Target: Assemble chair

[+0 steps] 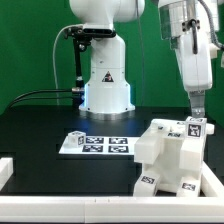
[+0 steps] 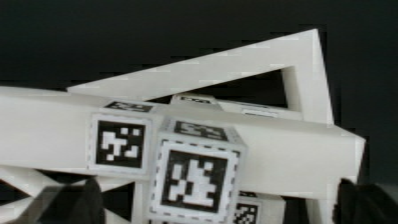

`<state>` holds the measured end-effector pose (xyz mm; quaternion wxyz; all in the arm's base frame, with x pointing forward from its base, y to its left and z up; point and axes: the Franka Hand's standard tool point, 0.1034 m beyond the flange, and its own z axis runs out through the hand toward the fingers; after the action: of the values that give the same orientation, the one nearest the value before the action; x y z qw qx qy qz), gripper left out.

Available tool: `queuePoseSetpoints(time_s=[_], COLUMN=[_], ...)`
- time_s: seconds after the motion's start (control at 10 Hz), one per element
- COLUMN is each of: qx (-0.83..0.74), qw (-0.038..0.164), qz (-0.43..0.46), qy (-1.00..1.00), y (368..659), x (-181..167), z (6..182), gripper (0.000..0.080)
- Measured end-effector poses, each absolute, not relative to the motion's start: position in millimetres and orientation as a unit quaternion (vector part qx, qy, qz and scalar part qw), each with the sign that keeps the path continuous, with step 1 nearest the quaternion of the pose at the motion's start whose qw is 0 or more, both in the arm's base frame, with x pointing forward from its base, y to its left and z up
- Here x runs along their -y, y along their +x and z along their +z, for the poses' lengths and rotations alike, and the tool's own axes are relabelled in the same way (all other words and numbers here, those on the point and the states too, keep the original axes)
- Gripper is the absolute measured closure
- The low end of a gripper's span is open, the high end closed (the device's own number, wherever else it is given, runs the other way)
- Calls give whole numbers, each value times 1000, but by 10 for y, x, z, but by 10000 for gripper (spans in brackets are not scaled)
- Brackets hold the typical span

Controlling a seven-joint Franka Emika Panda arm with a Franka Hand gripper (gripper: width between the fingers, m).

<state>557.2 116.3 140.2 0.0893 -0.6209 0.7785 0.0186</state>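
Just one chair [image 1: 172, 158], one open gripper [image 1: 197, 111] above

marker board [image 1: 96, 144]: flat on black table [image 1: 40, 135] | green backdrop [image 1: 30, 45] behind | white table border [image 1: 60, 190] in front

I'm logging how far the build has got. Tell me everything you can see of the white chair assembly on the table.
The blocky white plastic chair assembly looks matte and chunky, built from slabs and bars already joined into one structure. Black-and-white square tags sit on several faces. It rests on the black table, near the front raised border, at the exterior view's right. The wrist view shows a corner of the table's raised border behind it. The open claw hangs just above its top; contact cannot be told.
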Motion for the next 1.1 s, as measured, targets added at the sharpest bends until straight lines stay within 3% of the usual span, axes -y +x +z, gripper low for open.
queuePoseSetpoints(time_s=[0.3,0.6,1.1], qx=[-752,-660,-514], qw=[92,109,109], qz=[14,14,-5], qy=[-653,-743,-851], y=[5495,5273,5266], x=[-1062,-776,-686], z=[1398,1530,1472], gripper=[151,151,151])
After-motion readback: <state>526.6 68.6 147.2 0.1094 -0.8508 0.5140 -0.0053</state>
